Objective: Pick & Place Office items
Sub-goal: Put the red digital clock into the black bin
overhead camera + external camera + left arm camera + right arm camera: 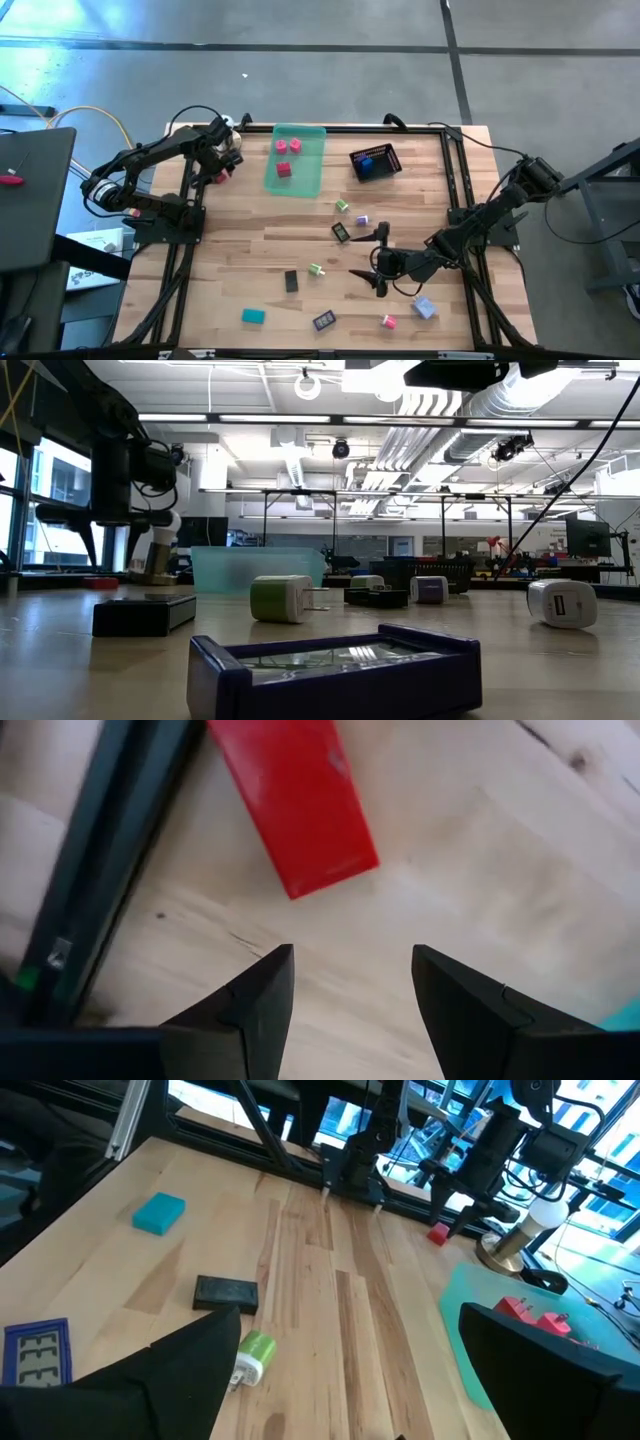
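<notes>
A red block (300, 800) lies flat on the wood by the table's far left corner. My left gripper (350, 960) hangs over it, pointing down and open, and the block lies just beyond its fingertips, not between them. My right gripper (380, 262) hovers open and wide over the right middle of the table, nothing between its fingers. Small office items lie scattered around it: a green-and-white piece (316, 269), a black one (291, 281), a teal block (253, 316), a pink one (389, 321) and a lavender one (424, 307).
A translucent green tray (310, 180) at the far middle holds three pink and red pieces (284, 169). A black mesh basket (375, 161) with a blue item stands to its right. A black frame rail (110, 850) runs close beside the red block.
</notes>
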Available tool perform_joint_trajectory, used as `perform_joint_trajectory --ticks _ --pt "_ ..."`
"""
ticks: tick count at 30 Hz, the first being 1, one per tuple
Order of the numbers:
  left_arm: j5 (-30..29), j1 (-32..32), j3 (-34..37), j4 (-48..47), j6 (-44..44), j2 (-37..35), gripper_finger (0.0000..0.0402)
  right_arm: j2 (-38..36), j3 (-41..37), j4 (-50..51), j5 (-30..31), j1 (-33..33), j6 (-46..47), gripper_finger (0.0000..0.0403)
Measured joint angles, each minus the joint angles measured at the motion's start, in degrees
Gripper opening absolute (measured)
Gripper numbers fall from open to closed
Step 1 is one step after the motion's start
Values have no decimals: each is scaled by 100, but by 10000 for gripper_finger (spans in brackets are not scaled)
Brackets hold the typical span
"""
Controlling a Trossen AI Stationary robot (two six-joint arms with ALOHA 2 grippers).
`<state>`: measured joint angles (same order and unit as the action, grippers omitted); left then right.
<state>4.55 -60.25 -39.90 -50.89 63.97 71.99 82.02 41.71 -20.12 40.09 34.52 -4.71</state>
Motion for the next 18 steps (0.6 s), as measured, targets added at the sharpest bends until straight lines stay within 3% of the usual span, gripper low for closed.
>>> perform_joint_trajectory --ticks 11,18 --pt "-43 2 0 -10 -91 0 195 0 -2 1 -1 0 -2 365" --pt "-89 2 0 -31 -593 0 195 0 -1 2 -1 0 -4 365"
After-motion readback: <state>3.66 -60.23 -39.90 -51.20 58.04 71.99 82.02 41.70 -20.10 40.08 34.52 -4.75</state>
